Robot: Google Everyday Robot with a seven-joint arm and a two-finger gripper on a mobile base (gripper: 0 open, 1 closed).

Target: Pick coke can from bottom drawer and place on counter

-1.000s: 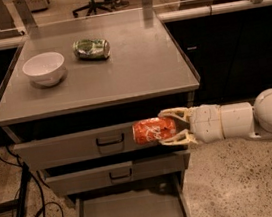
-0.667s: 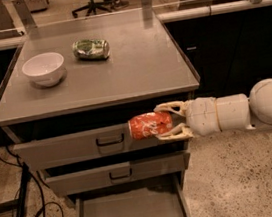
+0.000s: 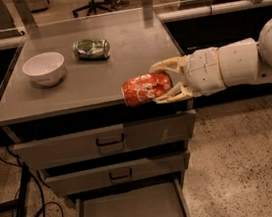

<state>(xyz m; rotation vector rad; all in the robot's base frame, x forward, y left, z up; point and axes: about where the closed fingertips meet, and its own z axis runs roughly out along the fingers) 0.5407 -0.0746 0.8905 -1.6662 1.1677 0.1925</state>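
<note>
The coke can (image 3: 146,89) is red-orange with white script and lies sideways in the air, at the height of the counter's front edge. My gripper (image 3: 161,82) comes in from the right on a white arm and is shut on the can, one cream finger above it and one below. The counter (image 3: 87,84) is the flat grey cabinet top, and the can hangs over its front right part. Below, the bottom drawer (image 3: 132,215) is pulled out, showing a bare grey floor.
A white bowl (image 3: 44,68) stands on the counter's left side. A green can (image 3: 91,48) lies on its side behind the counter's middle. Two upper drawers (image 3: 107,140) are closed. Cables (image 3: 24,212) lie on the floor at the left. A pale ledge with glass panels runs behind.
The gripper has lifted the coke can from in front of the top drawer up to the counter's front edge level.
</note>
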